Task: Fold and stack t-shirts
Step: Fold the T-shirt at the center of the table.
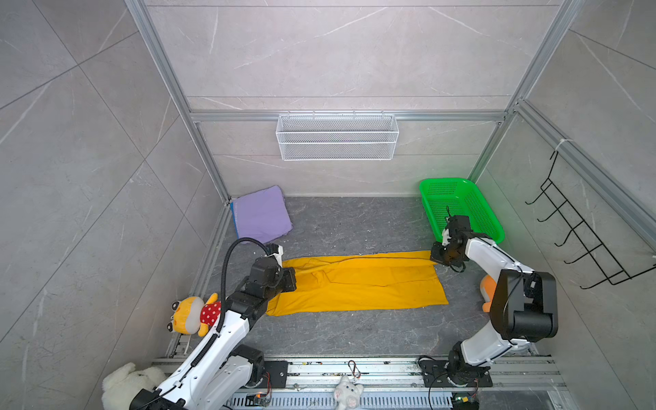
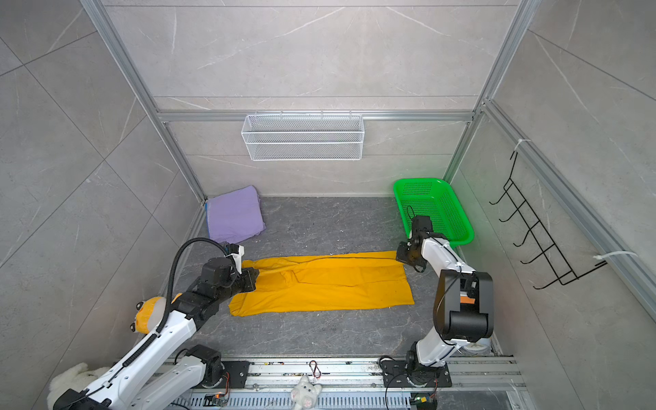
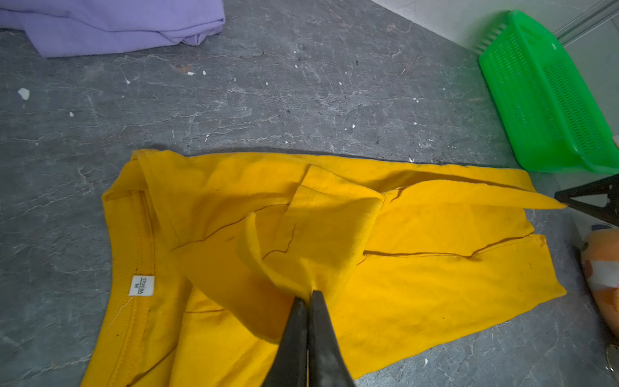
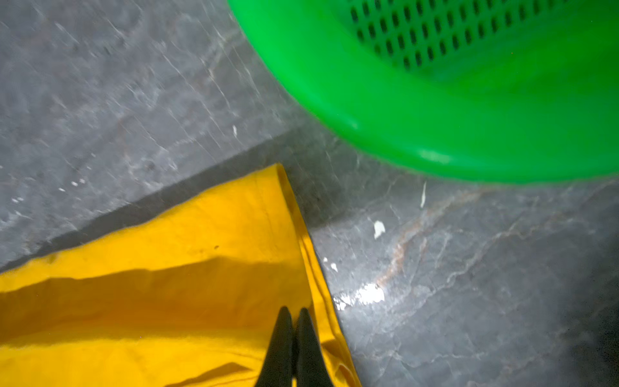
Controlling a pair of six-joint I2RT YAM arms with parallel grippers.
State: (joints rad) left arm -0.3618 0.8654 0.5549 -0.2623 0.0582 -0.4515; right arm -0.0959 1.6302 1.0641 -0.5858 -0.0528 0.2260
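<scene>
Setting: grey marbled counter (image 1: pixel 355 220) inside a tiled, aluminium-framed cell. A white wire basket (image 1: pixel 337 136) hangs on the back wall, and a green basket (image 1: pixel 461 209) sits in the far right corner.

Stack: the purple t-shirt (image 1: pixel 261 214) lies folded in the far left corner. A blue edge (image 1: pixel 232 213) shows under its left side, most likely another folded shirt.

Work piece: the yellow t-shirt (image 1: pixel 355 284) lies mid-counter, spread sideways. Its collar and label are toward the left arm and its hem toward the right arm. One sleeve is already turned in over the body.

Left fingers (image 3: pixel 311 300): clenched on a raised pinch of yellow cloth near the shoulder end.

Right fingers (image 4: pixel 301 318): clenched on the far hem corner, just beside the green basket but not touching it.

Between the two grips the far long edge still lies flat on the counter; only small pinches of cloth are raised at the grippers.

Step, as judged: lengthwise fold of the far side toward the near side. The stack holds two shirts at most and this one is not yet folded.

Next move calls for:
- carrying both held points toward the near edge together, level and evenly tensioned;
- laying the edge down parallel to the near side before releasing;
- keeping the right arm clear of the basket rim.

Risk: uneven travel would skew the fold or bunch the cloth at the left pinch.
</scene>
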